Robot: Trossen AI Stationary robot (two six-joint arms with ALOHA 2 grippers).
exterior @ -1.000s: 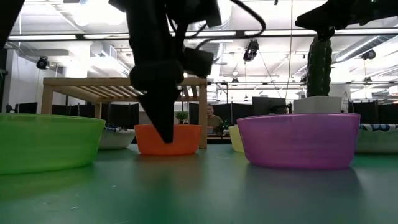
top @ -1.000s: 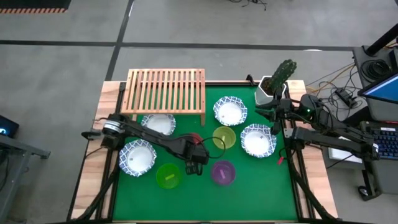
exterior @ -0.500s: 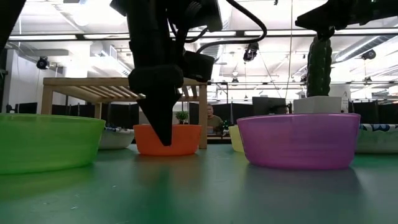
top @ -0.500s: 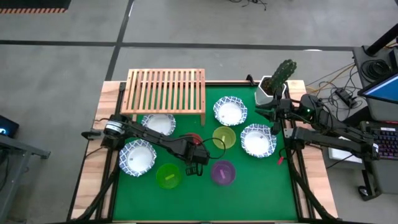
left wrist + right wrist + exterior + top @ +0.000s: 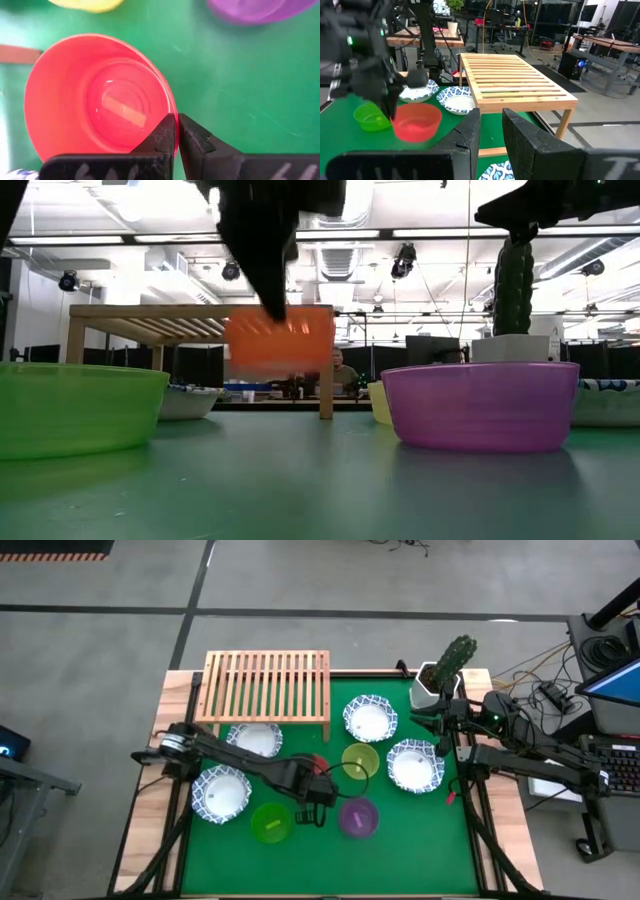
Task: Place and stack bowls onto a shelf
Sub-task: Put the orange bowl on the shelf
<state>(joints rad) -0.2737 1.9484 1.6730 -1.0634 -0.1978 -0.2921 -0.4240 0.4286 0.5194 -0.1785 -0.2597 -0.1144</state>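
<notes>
Your left gripper (image 5: 176, 131) is pinched on the rim of the red bowl (image 5: 95, 95), one finger inside the wall and one outside. The bowl hangs below the fingers, clear of the green mat (image 5: 330, 480); in the low view it sits level with the shelf (image 5: 200, 320) top, in front of it. From above, the bowl (image 5: 314, 766) is just off the shelf's (image 5: 268, 682) front right corner, beside the yellow-green bowl (image 5: 360, 761), with the purple bowl (image 5: 359, 818) and lime bowl (image 5: 270, 824) nearer the mat's front edge. Your right gripper (image 5: 491, 131) waits far from the shelf near the cactus pot (image 5: 436, 680), fingers a narrow gap apart, holding nothing.
</notes>
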